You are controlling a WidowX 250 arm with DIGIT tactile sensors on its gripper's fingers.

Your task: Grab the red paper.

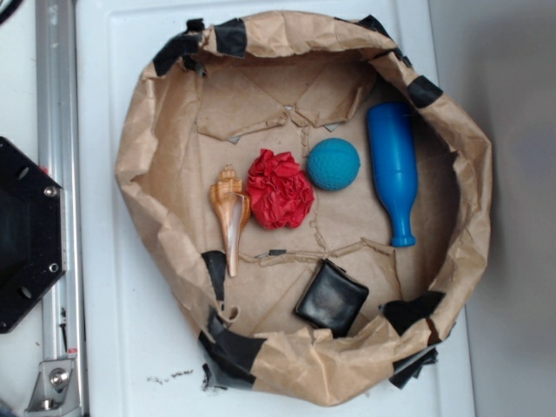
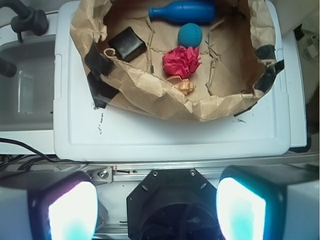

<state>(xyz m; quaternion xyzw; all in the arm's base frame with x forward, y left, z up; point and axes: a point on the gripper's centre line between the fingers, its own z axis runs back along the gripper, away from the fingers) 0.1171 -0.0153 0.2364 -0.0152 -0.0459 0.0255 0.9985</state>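
Note:
The red paper (image 1: 280, 188) (image 2: 181, 61) is a crumpled bright red wad lying in the middle of a brown paper bowl (image 1: 148, 130) (image 2: 150, 92). A tan shell (image 1: 230, 213) touches its left side, and a teal ball (image 1: 334, 164) (image 2: 190, 35) sits just to its right. My gripper (image 2: 157, 210) is open, its two glowing pads (image 2: 72, 212) far apart at the bottom of the wrist view. It hangs above the robot base, well short of the bowl, with nothing between the fingers. The exterior view does not show the gripper.
Inside the bowl also lie a blue bottle-shaped pin (image 1: 393, 171) (image 2: 182, 12) and a black square pouch (image 1: 331, 300) (image 2: 127, 43). The bowl rests on a white lid (image 1: 130, 347) (image 2: 165, 137). The black robot base (image 1: 26, 234) (image 2: 175, 200) and a metal rail (image 1: 56, 104) flank it.

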